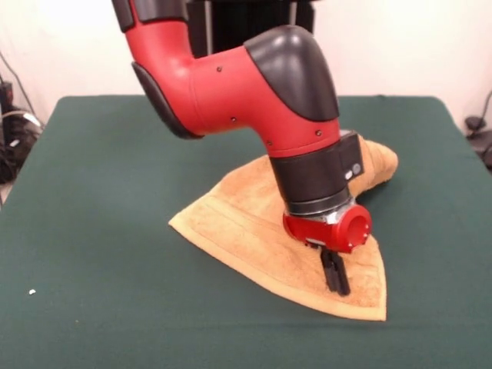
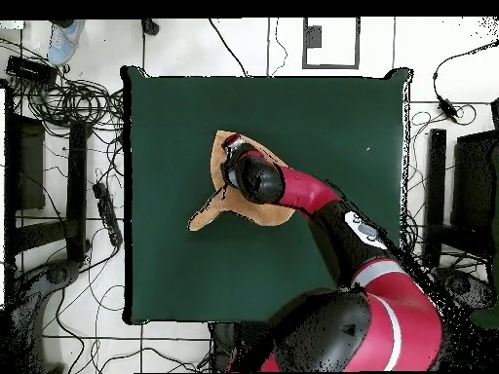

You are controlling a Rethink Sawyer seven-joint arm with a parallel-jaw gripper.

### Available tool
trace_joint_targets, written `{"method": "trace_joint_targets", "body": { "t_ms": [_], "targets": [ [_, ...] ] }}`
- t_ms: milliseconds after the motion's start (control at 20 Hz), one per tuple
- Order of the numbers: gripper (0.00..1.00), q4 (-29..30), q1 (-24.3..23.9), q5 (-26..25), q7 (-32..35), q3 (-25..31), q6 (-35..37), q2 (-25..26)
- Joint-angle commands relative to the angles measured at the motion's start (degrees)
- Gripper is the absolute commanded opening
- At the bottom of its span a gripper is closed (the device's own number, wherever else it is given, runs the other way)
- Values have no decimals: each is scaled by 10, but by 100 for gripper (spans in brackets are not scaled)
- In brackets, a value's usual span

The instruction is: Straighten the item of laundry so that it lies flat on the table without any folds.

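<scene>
The orange-tan towel (image 1: 246, 223) lies on the dark green table (image 1: 92, 231), right of centre in the front view. It is folded into a rough triangle, with a bunched, rolled part at its far right (image 1: 377, 165). My gripper (image 1: 335, 275) points down onto the towel near its front right corner and touches the cloth. In the overhead view the towel (image 2: 220, 166) shows left of the arm, with a narrow tail (image 2: 203, 216) reaching toward the table's left side. There the gripper (image 2: 231, 148) sits over the towel's upper part, and the arm hides much of the cloth.
The arm's elbow and wrist (image 1: 254, 84) hang low over the table's middle. A small white speck (image 1: 31, 291) lies near the front left. In the overhead view, cables and equipment (image 2: 58, 117) surround the table (image 2: 331, 127), and a person's shoe (image 2: 64, 39) shows at the top left.
</scene>
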Motion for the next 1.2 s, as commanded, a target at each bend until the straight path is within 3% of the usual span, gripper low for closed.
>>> {"method": "trace_joint_targets", "body": {
  "t_ms": [50,350,550,600,750,1200],
  "targets": [
    [0,-13,43,3,47,5,-24,50],
    [0,3,73,27,72,-31,-7,7],
    [0,-15,159,69,115,-148,3,-15],
    [100,-22,185,83,129,-185,4,-18],
    [100,-31,228,105,135,-258,59,-40],
    [100,-101,324,256,170,-389,8,56]
  ]
}}
